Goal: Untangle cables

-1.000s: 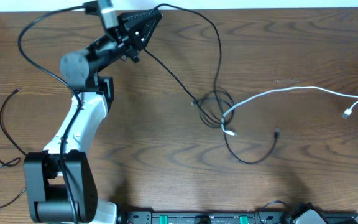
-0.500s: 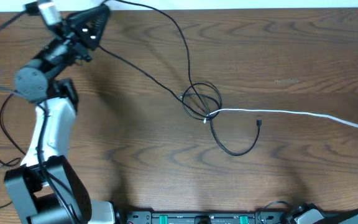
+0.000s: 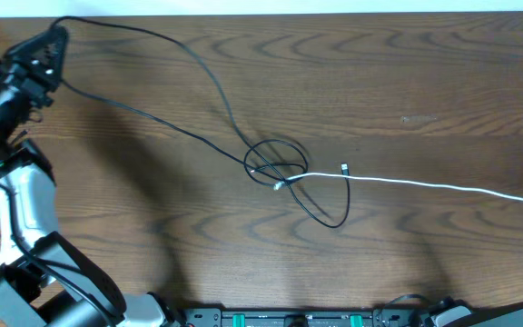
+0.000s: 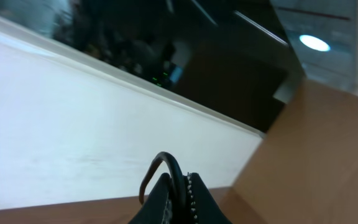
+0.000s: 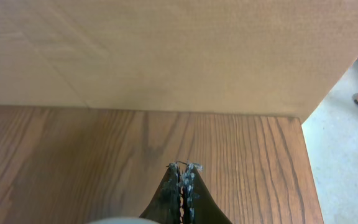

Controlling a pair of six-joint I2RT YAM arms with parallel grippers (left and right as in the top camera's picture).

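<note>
The left gripper (image 3: 48,45), on an arm reaching up and far out to its own left, is clamping the black cable (image 3: 198,68). The cable is trailing away rightward to a knot (image 3: 275,168) with the white cable (image 3: 443,188). The right gripper (image 5: 183,180) is pressing its jaws together, a whitish sliver showing at the tips.

Overhead looks straight down on the table (image 3: 425,91); each wrist view sits close behind its jaws, facing outward.

A black cable (image 3: 275,165) loops in a mid-table knot with a taut white cable (image 3: 443,188) running right.
</note>
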